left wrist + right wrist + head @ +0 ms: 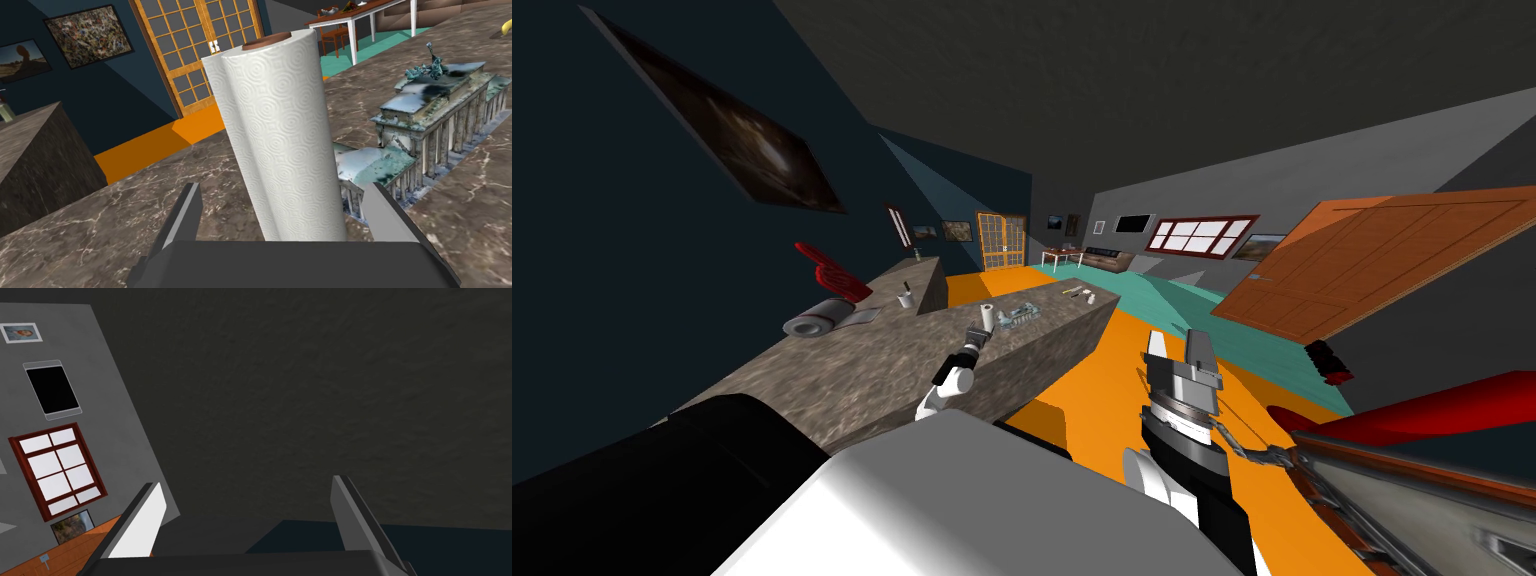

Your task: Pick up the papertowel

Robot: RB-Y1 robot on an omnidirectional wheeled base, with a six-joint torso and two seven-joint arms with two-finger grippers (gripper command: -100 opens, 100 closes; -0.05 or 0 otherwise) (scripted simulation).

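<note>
1. The papertowel [280,135] is found upright on the marbled bench [125,225], just left of centre in the head view's frame.
2. The left claw [283,190] is recorded with its blades apart. The roll stands between them, nearer one blade, and no contact is seen.
3. A model columned gate [435,115] is noted just beside the roll.
4. The right claw [1179,345] is held raised, right of centre, blades apart.

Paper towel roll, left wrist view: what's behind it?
Behind the paper towel roll: glass-paned double doors beyond the stone counter. A model gate stands beside it; the roll covers an edge of the model and part of the doors.
</note>
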